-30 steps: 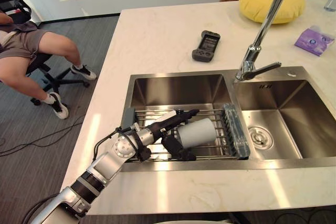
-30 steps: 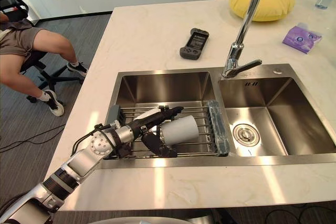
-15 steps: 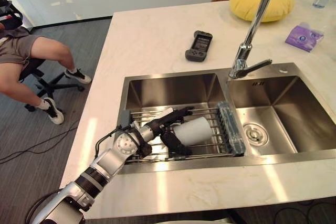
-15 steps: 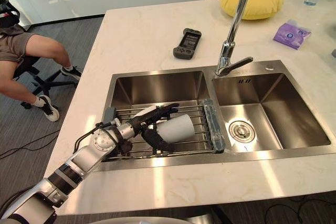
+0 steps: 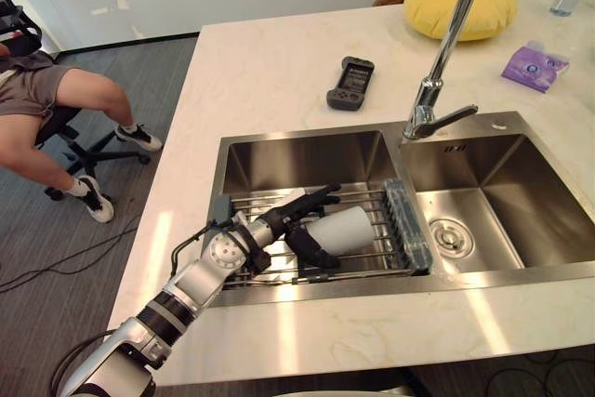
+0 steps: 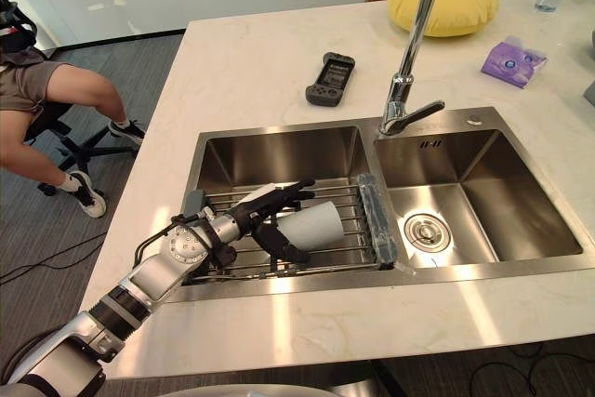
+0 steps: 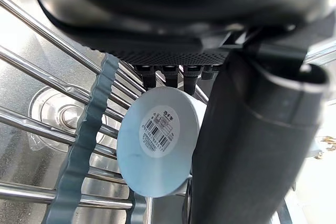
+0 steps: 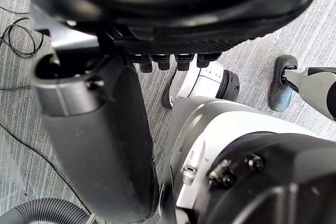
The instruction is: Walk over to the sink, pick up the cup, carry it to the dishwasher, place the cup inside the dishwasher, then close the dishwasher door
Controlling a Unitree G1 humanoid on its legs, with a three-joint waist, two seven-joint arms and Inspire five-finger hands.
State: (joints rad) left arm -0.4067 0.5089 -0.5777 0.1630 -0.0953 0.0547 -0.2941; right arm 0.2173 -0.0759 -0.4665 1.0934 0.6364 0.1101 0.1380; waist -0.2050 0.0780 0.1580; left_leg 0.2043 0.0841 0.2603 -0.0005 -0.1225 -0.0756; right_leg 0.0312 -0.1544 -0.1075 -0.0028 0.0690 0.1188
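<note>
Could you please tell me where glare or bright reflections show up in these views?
Left eye view: pale streaks of glare cross the countertop in front of the sink, whose steel rim shines. Left wrist view: the rack bars gleam white; the base of the cup, beside the left robot hand, is evenly lit.

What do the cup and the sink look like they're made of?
Cup: looks like matte pale plastic or paper, opaque, barcode label on its base; I can't tell which. Sink: brushed stainless steel, going by its grey metallic sheen and reflections.
</note>
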